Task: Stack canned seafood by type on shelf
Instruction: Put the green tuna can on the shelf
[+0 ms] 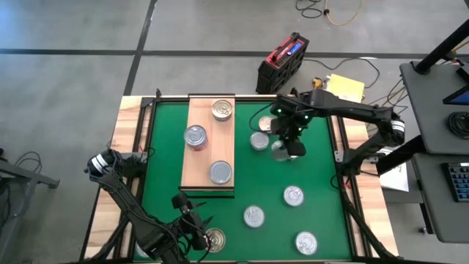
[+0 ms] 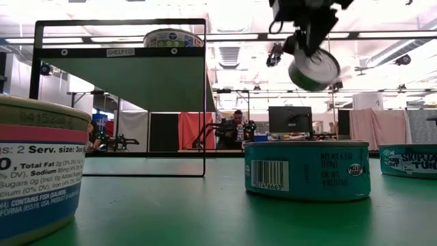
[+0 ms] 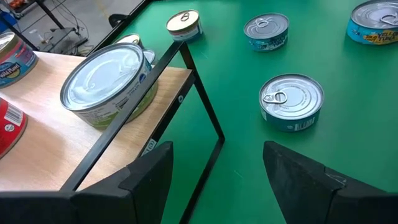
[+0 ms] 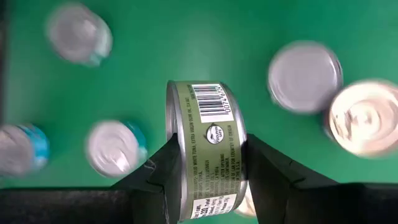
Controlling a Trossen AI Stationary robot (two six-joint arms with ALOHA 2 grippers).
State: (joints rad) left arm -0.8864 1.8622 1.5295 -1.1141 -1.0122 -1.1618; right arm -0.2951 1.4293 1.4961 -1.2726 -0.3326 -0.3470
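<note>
A red-and-blue-labelled tin (image 2: pixel 37 171) sits hard against the low camera at the table's near edge, with a teal tin (image 2: pixel 307 169) just behind it on the green mat (image 2: pixel 171 205). Above the mat, toward the far right part of the table, the right gripper (image 1: pixel 287 145) holds an olive-green-labelled tin (image 4: pixel 207 149) clear of the surface, tipped on edge, its fingers clamped on the two flat faces. Two tins (image 1: pixel 259 140) lie on the mat just beside it; one behind it may have a gold lid, though the arm partly hides it. The shelf (image 1: pixel 199 163), a pale wooden board in a black frame, lies along the mat's left half and carries three tins: one (image 1: pixel 223 110) at its far end, a red-sided one (image 1: pixel 195 136) in the middle and one (image 1: pixel 220 172) at its near end. The left gripper (image 1: pixel 192 220) hangs near the table's near edge, just off the shelf's near end, fingers apart and empty. Three more tins (image 1: pixel 293 196) lie across the mat's near right part.
</note>
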